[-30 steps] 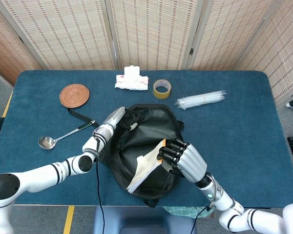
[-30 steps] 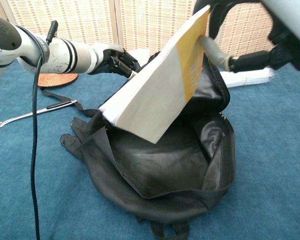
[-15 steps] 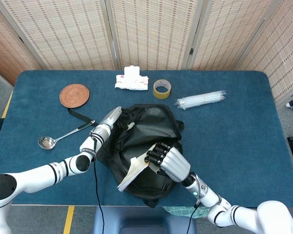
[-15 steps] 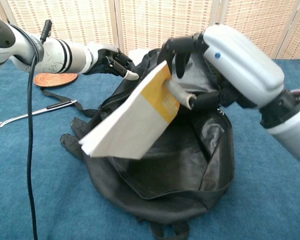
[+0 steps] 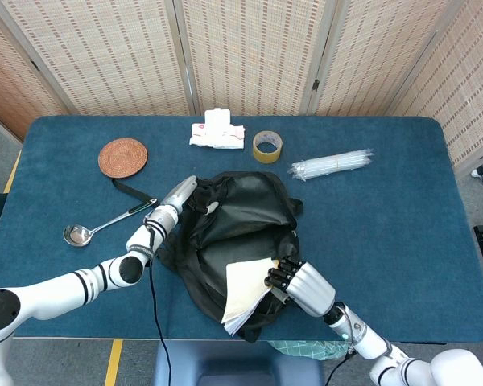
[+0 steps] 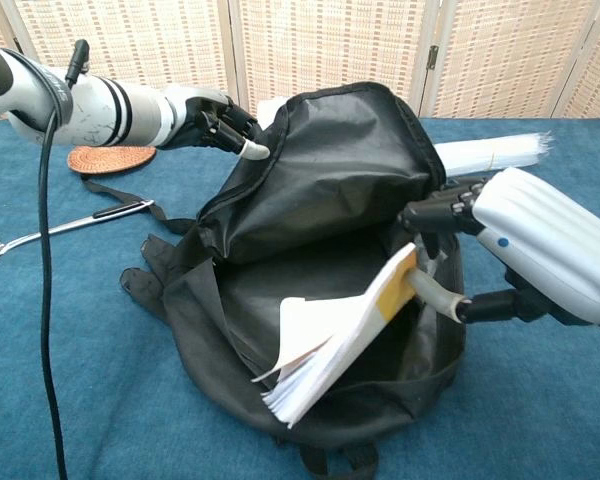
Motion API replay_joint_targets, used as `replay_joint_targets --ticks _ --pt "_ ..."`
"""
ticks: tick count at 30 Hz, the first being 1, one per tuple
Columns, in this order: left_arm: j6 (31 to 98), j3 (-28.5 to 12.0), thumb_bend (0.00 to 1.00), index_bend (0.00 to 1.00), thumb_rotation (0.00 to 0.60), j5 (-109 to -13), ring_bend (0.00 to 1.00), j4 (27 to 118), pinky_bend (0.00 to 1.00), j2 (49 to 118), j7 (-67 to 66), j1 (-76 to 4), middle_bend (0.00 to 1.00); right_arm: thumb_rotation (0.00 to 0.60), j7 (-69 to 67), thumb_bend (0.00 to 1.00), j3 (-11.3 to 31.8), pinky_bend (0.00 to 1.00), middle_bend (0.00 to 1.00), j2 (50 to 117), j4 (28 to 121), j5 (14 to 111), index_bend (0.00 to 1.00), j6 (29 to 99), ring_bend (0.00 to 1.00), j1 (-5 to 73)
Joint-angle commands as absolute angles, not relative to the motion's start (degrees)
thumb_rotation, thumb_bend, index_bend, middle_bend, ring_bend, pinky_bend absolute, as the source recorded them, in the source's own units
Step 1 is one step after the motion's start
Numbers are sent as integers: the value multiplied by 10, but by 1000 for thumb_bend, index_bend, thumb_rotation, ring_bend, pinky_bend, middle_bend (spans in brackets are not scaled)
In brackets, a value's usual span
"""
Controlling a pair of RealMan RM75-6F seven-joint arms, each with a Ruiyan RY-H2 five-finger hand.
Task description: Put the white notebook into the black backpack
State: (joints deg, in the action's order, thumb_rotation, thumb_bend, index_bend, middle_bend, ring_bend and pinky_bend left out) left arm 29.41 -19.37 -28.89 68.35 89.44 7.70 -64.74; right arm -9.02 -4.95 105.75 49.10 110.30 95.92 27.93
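Note:
The black backpack (image 5: 240, 215) (image 6: 330, 190) lies on the blue table with its mouth open toward me. My left hand (image 5: 179, 195) (image 6: 215, 118) grips the bag's upper flap and holds it lifted. My right hand (image 5: 299, 283) (image 6: 525, 240) holds the white notebook (image 5: 245, 291) (image 6: 335, 340) by its yellow-edged end. The notebook hangs tilted at the bag's near rim, its pages fanning down and partly inside the opening.
A woven coaster (image 5: 122, 157), a metal ladle (image 5: 88, 229), a white packet (image 5: 217, 133), a tape roll (image 5: 267, 146) and a bundle of clear straws (image 5: 330, 164) lie on the far half of the table (image 5: 394, 225). A black cable (image 6: 50, 300) hangs from my left arm.
My right hand has lowered the notebook from above the bag down to its near rim. The left hand has kept holding the flap in place.

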Motion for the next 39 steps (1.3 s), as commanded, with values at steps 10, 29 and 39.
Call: replay_joint_targets --ticks 10,29,39 --pt "303 -195 509 669 600 -309 221 717 0 878 79 -639 331 600 -55 511 -45 471 586 1065 430 1099 925 945 569 291" --pt "307 -197 509 666 600 -320 215 736 0 865 86 -634 331 600 -8 510 -19 455 586 1109 368 1058 931 869 607 336" --pt "309 -198 509 665 600 -329 213 749 0 860 89 -632 331 600 12 510 -7 441 586 1134 333 1038 931 848 600 356"
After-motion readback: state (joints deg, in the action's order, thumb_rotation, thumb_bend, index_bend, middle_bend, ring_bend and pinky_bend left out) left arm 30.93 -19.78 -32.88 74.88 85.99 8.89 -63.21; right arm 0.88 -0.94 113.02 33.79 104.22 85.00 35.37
